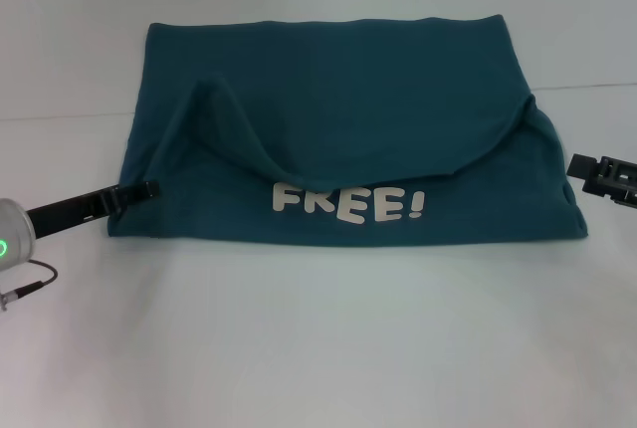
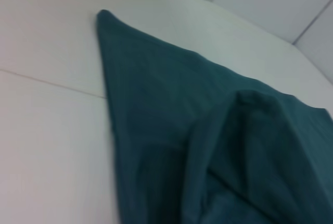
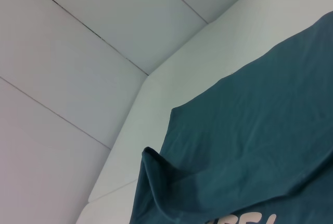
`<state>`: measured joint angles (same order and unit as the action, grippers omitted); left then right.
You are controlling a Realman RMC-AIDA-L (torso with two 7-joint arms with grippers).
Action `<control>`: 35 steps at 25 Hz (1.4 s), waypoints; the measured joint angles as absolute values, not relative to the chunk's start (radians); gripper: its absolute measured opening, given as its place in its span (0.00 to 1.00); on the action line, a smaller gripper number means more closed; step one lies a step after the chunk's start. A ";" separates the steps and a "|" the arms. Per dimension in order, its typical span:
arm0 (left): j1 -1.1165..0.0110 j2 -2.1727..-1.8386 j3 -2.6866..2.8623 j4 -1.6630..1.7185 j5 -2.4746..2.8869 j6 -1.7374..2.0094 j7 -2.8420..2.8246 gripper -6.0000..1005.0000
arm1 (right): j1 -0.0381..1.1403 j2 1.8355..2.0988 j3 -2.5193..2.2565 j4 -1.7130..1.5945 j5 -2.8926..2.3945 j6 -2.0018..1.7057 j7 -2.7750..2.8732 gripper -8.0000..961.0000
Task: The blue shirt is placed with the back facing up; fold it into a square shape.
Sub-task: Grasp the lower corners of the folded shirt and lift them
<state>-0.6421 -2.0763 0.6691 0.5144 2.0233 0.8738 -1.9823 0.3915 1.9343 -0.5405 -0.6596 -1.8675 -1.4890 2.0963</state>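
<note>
Blue shirt [image 1: 338, 80] lies mid-surface, partly folded into a wide band. A flap from the 12 o'clock side is folded down toward 6 o'clock, its curved edge stopping just above the white "FREE!" print [image 1: 350, 204], so the shirt does carry a print, and it shows face up on the lower layer. Flap is uneven: a raised ridge at the 9 o'clock side, a bunched corner at 3 o'clock. Not square yet; it is much wider than deep, so side folds seem still needed.

Left claw [image 1: 149, 189] sits at the shirt's 9 o'clock edge, tip touching or just over the hem; can't tell if it's wide or narrow, or gripping cloth. Right claw [image 1: 587, 171] sits just beside the 3 o'clock edge, apart from the fabric; its opening can't be told either. Neither wrist view shows fingers.

White surface [image 1: 318, 348] underneath, seam line across the far part.

Risks: the loose ridge could get dragged or trapped in the next fold, giving a lumpy, skewed shape. Pinching only the top layer would peel the flap back open. Uneven pulls would slide the whole shirt.
</note>
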 joint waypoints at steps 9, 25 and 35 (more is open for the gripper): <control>-0.674 -2.075 0.686 0.460 2.042 0.802 -2.000 0.66 | 0.381 1.934 -0.536 -0.651 -1.867 -1.489 2.091 0.78; -0.693 -2.082 0.710 0.434 2.088 0.744 -2.008 0.64 | 0.379 1.930 -0.534 -0.644 -1.868 -1.490 2.089 0.78; -0.687 -2.091 0.722 0.463 2.119 0.779 -2.057 0.55 | 0.379 1.929 -0.524 -0.644 -1.868 -1.496 2.091 0.78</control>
